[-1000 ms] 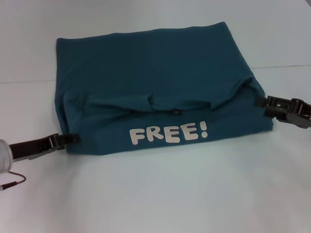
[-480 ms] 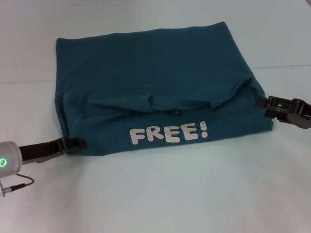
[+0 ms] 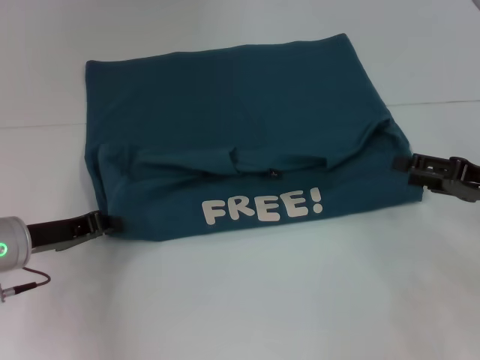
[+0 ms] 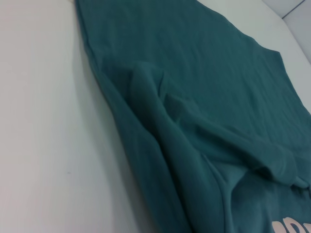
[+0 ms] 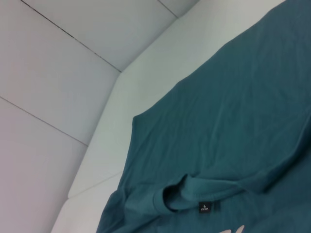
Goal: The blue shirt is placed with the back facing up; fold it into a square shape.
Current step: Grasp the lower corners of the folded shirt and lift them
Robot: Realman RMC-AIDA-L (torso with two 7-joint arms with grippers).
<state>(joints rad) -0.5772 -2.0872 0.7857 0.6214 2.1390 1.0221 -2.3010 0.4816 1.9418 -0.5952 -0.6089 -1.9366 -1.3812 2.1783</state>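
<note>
Cloth of the blue shirt lies flat on the white table, its near part folded over so the white "FREE!" lettering faces up. Left gripper and right gripper each sit at a near corner, but I cannot tell whether they pinch or have released. Judging by this, the fold-over is finishing; next calls for another fold toward a square.

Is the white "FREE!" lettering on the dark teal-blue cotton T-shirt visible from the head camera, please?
Yes, the white "FREE!" lettering faces up on the near folded-over part of the dark teal-blue cotton T-shirt.
</note>
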